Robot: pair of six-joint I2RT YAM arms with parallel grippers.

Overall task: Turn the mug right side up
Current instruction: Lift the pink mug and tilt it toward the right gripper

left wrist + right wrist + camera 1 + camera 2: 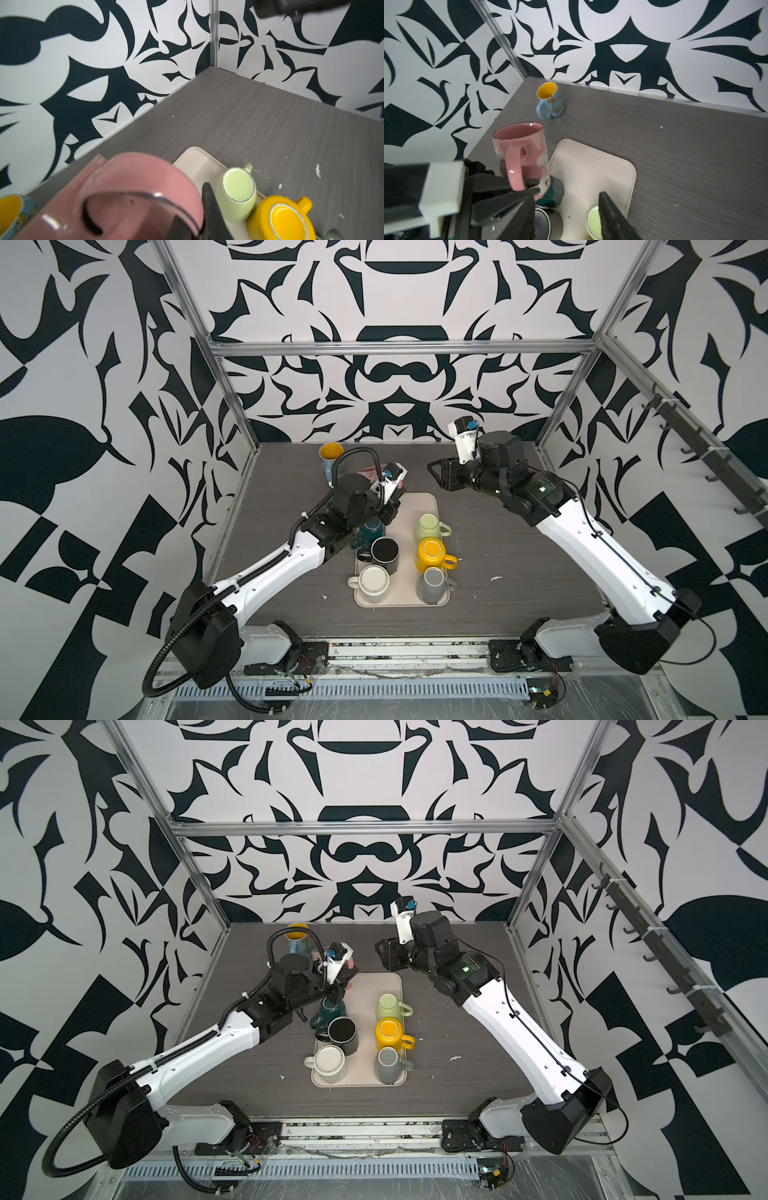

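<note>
The mug (521,149) is pink with white patterns and is held upright in the air, mouth up, above the tray's far left corner. In the left wrist view the mug (135,182) fills the foreground. In both top views the left wrist hides most of it, leaving a pink edge (368,472). My left gripper (533,185) is shut on the lower part of its handle. The mug's base is clear of the table. My right gripper (434,472) hovers open over the tray's far end, with nothing between its fingers (610,214).
A beige tray (415,502) holds several mugs bottom up: light green (430,526), yellow (432,553), grey (434,585), white (374,583), black (385,553) and teal (372,529). A blue mug with a yellow inside (330,456) stands upright near the back wall.
</note>
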